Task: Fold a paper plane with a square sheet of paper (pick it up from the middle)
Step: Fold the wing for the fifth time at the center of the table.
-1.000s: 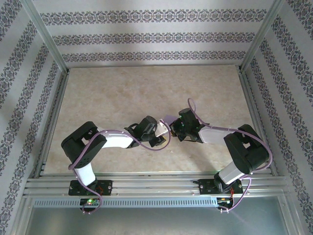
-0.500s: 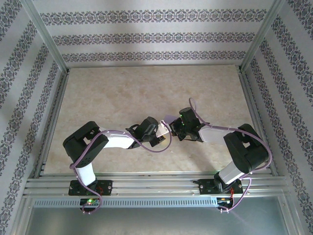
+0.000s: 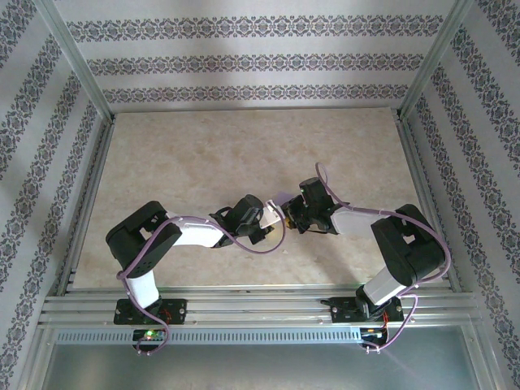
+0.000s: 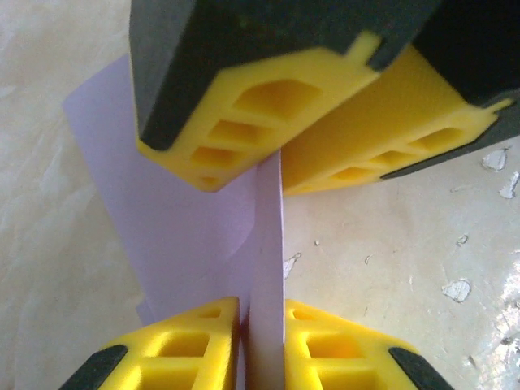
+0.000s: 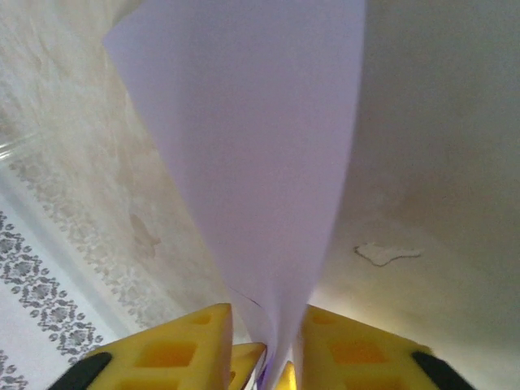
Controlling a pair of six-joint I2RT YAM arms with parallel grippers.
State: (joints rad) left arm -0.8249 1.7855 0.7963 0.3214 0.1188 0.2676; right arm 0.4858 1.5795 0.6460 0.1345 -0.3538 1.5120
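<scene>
Closest in, on the left wrist view, the left pincer (image 4: pixel 262 315) straddles a standing fold of the square sheet of paper (image 4: pixel 187 227), its yellow jaws slightly apart around the double layer. Just beyond it the right pincer (image 4: pixel 272 172) straddles the same ridge from the opposite end, and past both lies the mottled table (image 4: pixel 406 260). On the right wrist view that pincer's own jaws sit a little apart around the fold, with a sliver of gap on one side, so I read it as slightly spread, not clamping. The lavender sheet fans up and away from it. The sheet already carries a lengthwise crease but is not yet a dart, so the step in hand looks like a handover along that centre ridge. The next move calls for a firm left pinch while the right pincer backs straight off the ridge without dragging it. The right pincer would then take a fresh hold farther along, since paper this thin will buckle under any sideways pull. The left wrist view gives how close the two pincers stand. The right wrist view gives the free flap's spread and corner. The overhead view places it all about mid-table, toward the near side. There the paper is a small pale scrap, the jaws are unreadable, and I cannot tell whether the sheet touches the table.
</scene>
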